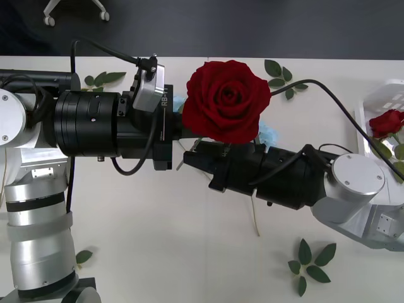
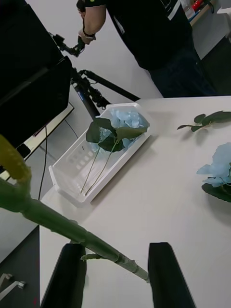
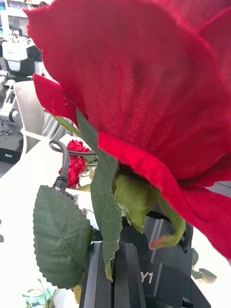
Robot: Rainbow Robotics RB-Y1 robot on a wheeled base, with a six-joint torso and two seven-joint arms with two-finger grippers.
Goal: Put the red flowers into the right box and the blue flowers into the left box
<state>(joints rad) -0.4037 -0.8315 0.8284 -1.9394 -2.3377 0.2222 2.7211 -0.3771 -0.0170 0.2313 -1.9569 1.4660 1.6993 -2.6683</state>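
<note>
1. While the left gripper [image 3: 115, 255] is clamped on the red rose [image 1: 226, 101] stem mid-table, bloom held high, early release = drop.
2. Right gripper [image 2: 115, 272] is partly open w/ the stem between its fingers, off-centre; closing may miss or bend it.
3. Right box [image 1: 372, 101], far right, already has several roses [image 1: 386, 122]; leaves could snag the rim.

Front view: big red rose [image 1: 226, 100] hides the left gripper's fingers where the arms meet, so their state can't be read. Blue flower [image 1: 268, 136] peeks out at rose's 4 o'clock, mostly covered. Right box [image 1: 379, 101] cut by frame edge at 3 o'clock; the roses in it [image 1: 386, 122] partly cropped. Right wrist view: stem [image 2: 72, 228] blurred up close, bloom out of frame. Left wrist view: petals [image 3: 144, 82] block most of tabletop; far red blooms [image 3: 74, 161] too small to count.
</note>
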